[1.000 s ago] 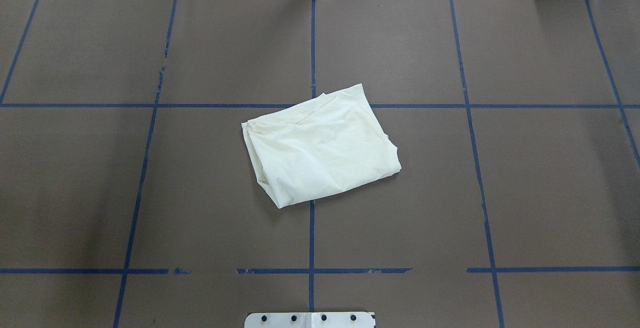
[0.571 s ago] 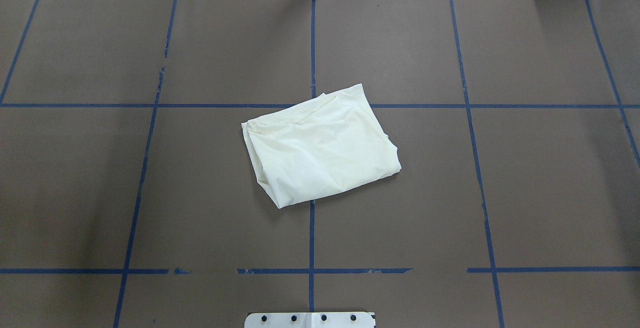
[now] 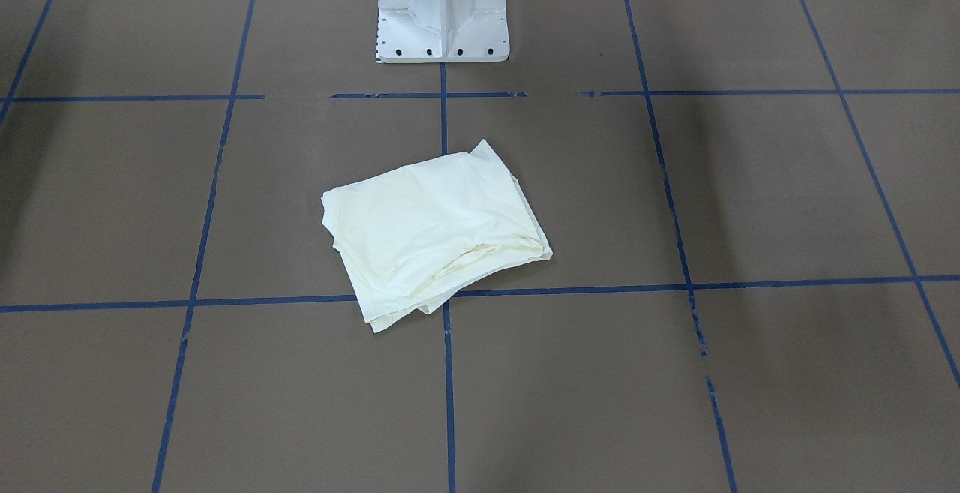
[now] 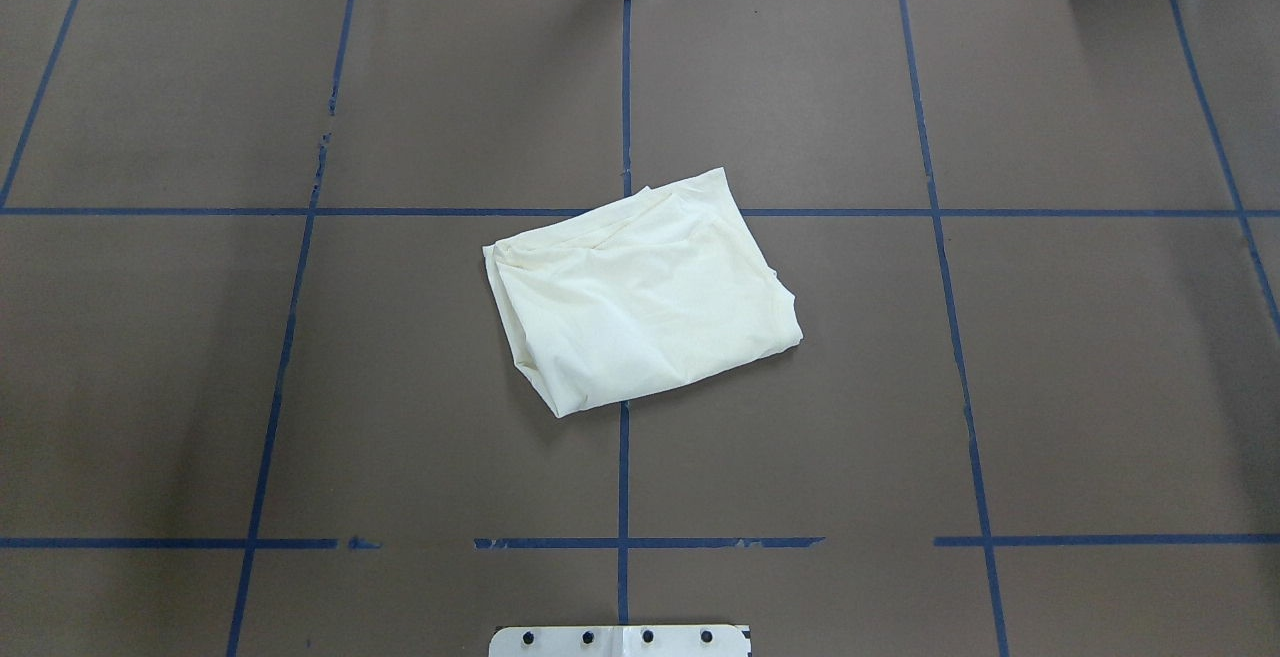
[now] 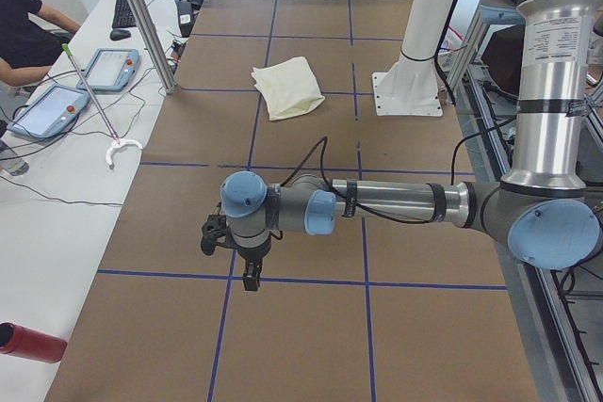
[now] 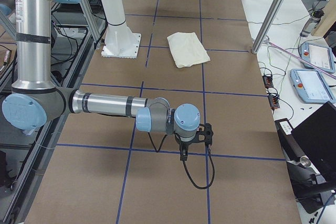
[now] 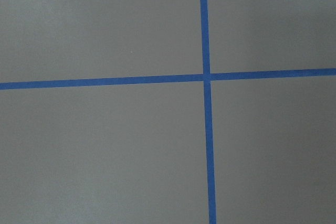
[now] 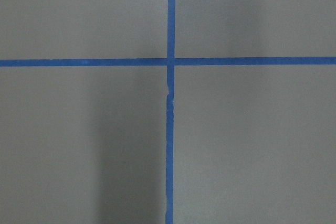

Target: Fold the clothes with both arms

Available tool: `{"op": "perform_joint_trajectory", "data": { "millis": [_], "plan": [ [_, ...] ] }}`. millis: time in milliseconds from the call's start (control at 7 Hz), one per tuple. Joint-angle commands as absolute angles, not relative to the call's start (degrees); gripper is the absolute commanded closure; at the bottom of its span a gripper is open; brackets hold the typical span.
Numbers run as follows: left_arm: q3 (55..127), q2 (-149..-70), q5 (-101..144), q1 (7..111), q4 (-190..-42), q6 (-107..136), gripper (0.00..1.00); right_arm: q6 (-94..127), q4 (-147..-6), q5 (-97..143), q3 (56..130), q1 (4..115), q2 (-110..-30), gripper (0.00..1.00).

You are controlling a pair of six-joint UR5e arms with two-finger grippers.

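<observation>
Brown tbl (image 4: 1100, 387) w/ blue tape (image 4: 622, 477) (grid)

One folded cream shirt (image 4: 640, 292) lies mid-frame in the overhead view. Two grey arms: the left arm (image 5: 396, 202) low in the left-side view, the right arm (image 6: 105, 104) low in the right-side view. One white pedestal (image 3: 442, 9), top centre from the front. Two pendants on the left-side view's left edge, the farther pendant (image 5: 108, 68) and the nearer pendant (image 5: 45, 110); one person (image 5: 24, 30) upper left; one red cylinder (image 5: 28, 343) lower left.
</observation>
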State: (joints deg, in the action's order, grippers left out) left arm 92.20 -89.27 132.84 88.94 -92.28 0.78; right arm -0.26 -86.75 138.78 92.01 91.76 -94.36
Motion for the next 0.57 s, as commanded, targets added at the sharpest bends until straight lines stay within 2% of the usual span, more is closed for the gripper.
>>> {"op": "perform_joint_trajectory", "data": {
  "millis": [0, 429],
  "plan": [
    [92.2, -89.47, 132.45, 88.95, -93.07, -0.87, 0.0, -0.35, -86.75, 138.87, 92.11, 91.76, -94.31, 0.0],
    [90.53, -89.91, 132.8, 88.86, -93.25, -6.15, 0.0, -0.26, -86.75, 138.78, 92.02, 91.76, -93.87, 0.0]
  ]
}}
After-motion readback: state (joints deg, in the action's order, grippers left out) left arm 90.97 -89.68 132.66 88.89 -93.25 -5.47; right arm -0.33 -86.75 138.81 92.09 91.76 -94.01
